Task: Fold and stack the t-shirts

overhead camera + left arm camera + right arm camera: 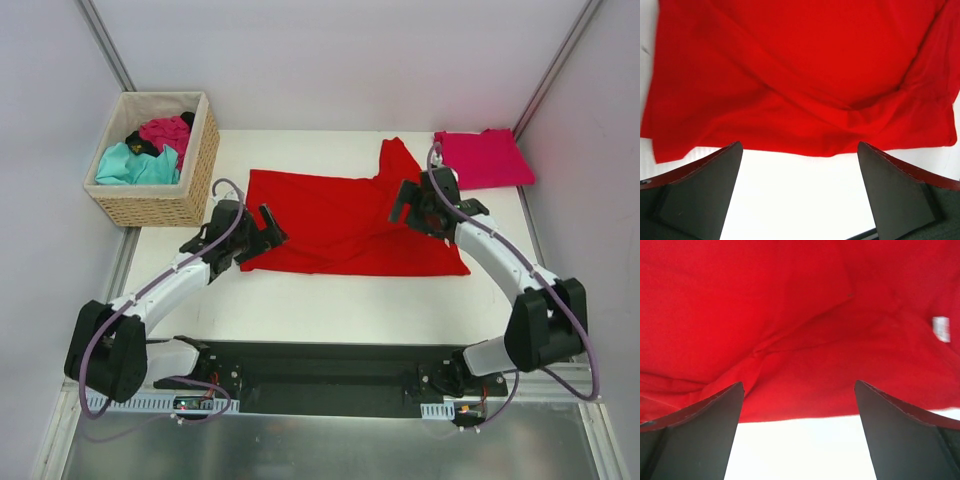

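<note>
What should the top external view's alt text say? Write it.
A bright red t-shirt lies spread on a white table, the open left gripper at its left edge, the open right gripper at its right. A folded crimson t-shirt lies far right; a wicker basket holds more.

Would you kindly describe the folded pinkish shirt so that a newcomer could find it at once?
Start at the white table and go to its far right corner. There the pinkish crimson t-shirt lies folded flat. Unlike the bright red t-shirt spread open mid-table, it is folded and pinker, and lies outside the wicker basket.
</note>
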Motion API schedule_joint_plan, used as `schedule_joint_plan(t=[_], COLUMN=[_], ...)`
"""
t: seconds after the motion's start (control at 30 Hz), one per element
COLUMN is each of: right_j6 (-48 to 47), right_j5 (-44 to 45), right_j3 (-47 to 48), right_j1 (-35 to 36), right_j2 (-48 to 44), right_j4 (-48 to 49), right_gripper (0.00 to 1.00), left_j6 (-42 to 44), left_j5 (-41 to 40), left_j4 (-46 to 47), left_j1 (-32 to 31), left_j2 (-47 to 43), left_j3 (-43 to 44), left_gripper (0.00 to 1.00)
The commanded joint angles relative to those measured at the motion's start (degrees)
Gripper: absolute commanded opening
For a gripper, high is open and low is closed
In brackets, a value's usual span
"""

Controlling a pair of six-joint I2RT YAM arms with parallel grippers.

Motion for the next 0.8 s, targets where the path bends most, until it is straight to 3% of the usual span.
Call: schedule_joint_plan(t=[0.0,0.13,0.23,0.43,0.6,0.77], right_j6=[-0.67,-2.68,-2.34,-2.16,-2.34,-1.37], right_j5=[-3.29,-1.88,-3.37,-4.08,-2.85,-3.82], right_j3=[4.48,8.52,10.37,10.56,8.45,7.83], right_j1=[0.53,-0.52,-2.72,-4.92,-7.02,-7.2], right_j2=[7.12,15.2,19.25,20.41,18.74,19.62], right_j4=[3.08,6.94,8.97,10.56,10.21,10.38], right_gripper=[0.98,0.95,0.81,0.68,0.65,0.51], left_j6=[-1.42,-0.9,-0.46,0.95,1.21,1.48], left_j5=[-1.16,-0.83,0.05,-0.29,0.05,0.23], left_j4=[-0.53,0.78,1.31,1.49,1.49,1.58], left_j1=[-2.25,-2.51,-2.51,-2.51,-2.51,-2.43], left_j2=[4.45,7.36,8.24,8.77,10.7,12.2], left_j3=[3.09,3.62,3.89,3.98,4.5,5.56], left_gripper=[0.99,0.99,0.99,0.99,0.99,0.99])
